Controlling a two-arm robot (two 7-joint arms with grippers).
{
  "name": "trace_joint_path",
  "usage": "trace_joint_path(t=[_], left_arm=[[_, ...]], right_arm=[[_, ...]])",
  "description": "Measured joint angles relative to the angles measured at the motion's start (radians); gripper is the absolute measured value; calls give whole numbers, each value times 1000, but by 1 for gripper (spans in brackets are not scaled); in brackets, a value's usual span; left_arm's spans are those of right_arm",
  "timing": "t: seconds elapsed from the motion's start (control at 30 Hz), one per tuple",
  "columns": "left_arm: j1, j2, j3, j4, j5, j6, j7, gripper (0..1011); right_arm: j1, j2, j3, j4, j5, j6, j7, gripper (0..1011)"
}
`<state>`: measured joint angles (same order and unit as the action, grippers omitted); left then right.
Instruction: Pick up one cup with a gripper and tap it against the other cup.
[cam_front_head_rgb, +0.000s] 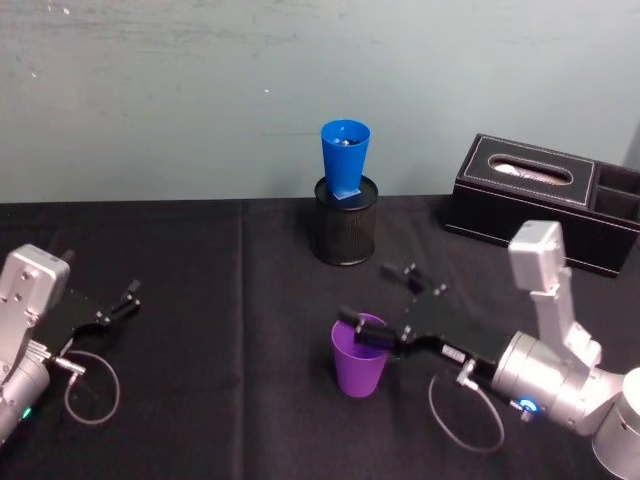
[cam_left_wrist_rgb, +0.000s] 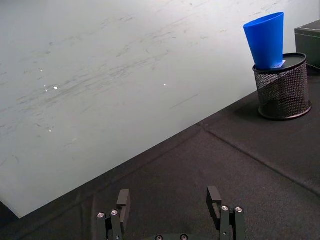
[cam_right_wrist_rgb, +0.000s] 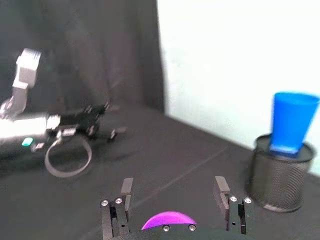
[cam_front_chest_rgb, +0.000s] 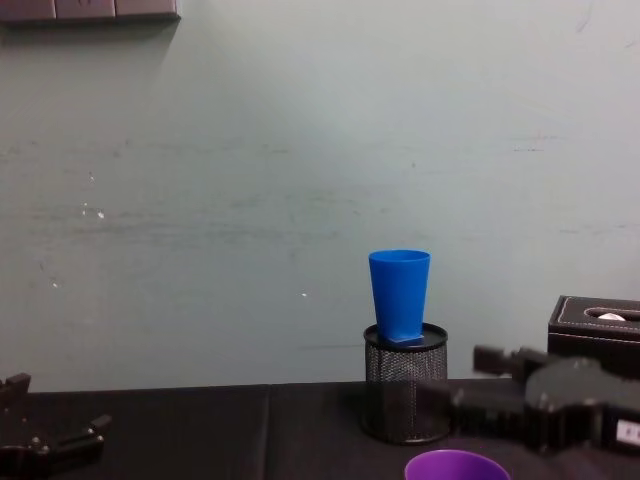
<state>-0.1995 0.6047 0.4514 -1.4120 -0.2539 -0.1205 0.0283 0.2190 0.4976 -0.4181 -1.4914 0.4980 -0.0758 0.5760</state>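
Observation:
The purple cup (cam_front_head_rgb: 358, 365) stands upright on the black table, with its rim low in the chest view (cam_front_chest_rgb: 455, 466) and close to the palm in the right wrist view (cam_right_wrist_rgb: 168, 220). My right gripper (cam_front_head_rgb: 366, 291) hovers just over it, open wide. One finger (cam_front_head_rgb: 365, 328) crosses the cup's rim and the other finger (cam_front_head_rgb: 410, 276) is well behind it. The blue cup (cam_front_head_rgb: 345, 156) sits upright on an upturned black wire-mesh pen holder (cam_front_head_rgb: 346, 228) at the back centre. My left gripper (cam_front_head_rgb: 128, 298) rests open at the table's left.
A black tissue box (cam_front_head_rgb: 540, 195) stands at the back right. Grey cable loops hang beside both arms. A pale wall rises right behind the table's far edge.

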Motion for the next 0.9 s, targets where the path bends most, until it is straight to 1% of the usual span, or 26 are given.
trace_joint_path(t=[0.03, 0.07, 0.13, 0.17, 0.2, 0.23, 0.27, 0.3, 0.33, 0.4, 0.43, 0.47, 0.5, 0.53, 0.57, 0.63, 0.7, 0.77, 0.9], left_arm=[[0, 0, 0, 0, 0, 0, 0, 1000], [0, 0, 0, 0, 0, 0, 0, 1000], [0, 0, 0, 0, 0, 0, 0, 1000], [0, 0, 0, 0, 0, 0, 0, 1000], [0, 0, 0, 0, 0, 0, 0, 1000], [0, 0, 0, 0, 0, 0, 0, 1000], [0, 0, 0, 0, 0, 0, 0, 1000], [0, 0, 0, 0, 0, 0, 0, 1000], [0, 0, 0, 0, 0, 0, 0, 1000], [0, 0, 0, 0, 0, 0, 0, 1000], [0, 0, 0, 0, 0, 0, 0, 1000], [0, 0, 0, 0, 0, 0, 0, 1000], [0, 0, 0, 0, 0, 0, 0, 1000], [0, 0, 0, 0, 0, 0, 0, 1000], [0, 0, 0, 0, 0, 0, 0, 1000], [0, 0, 0, 0, 0, 0, 0, 1000], [0, 0, 0, 0, 0, 0, 0, 1000], [0, 0, 0, 0, 0, 0, 0, 1000], [0, 0, 0, 0, 0, 0, 0, 1000]], right_arm=[[-9, -6, 15, -8, 5, -14, -17, 1002], [-14, -9, 21, -11, 6, -20, -29, 1002], [-29, -23, 43, -21, 1, -32, -75, 1002], [-34, -27, 51, -24, -4, -34, -95, 1002], [-45, -38, 67, -29, -19, -35, -138, 1002], [-49, -44, 74, -31, -26, -34, -161, 1002], [-56, -56, 87, -34, -43, -24, -209, 1002], [-56, -56, 87, -34, -43, -24, -209, 1002], [-60, -67, 98, -34, -59, -10, -251, 1002], [-62, -79, 107, -32, -77, 9, -296, 1002], [-63, -91, 114, -27, -94, 30, -337, 1002], [-63, -97, 117, -23, -103, 41, -356, 1002], [-63, -108, 123, -15, -118, 61, -390, 1002], [-63, -108, 123, -15, -118, 61, -390, 1002], [-62, -117, 127, -7, -130, 78, -415, 1002], [-57, -131, 133, 10, -141, 107, -443, 1002], [-53, -140, 138, 21, -143, 128, -455, 1002], [-46, -152, 145, 39, -143, 154, -464, 1002], [-43, -162, 159, 49, -135, 179, -458, 1002]])
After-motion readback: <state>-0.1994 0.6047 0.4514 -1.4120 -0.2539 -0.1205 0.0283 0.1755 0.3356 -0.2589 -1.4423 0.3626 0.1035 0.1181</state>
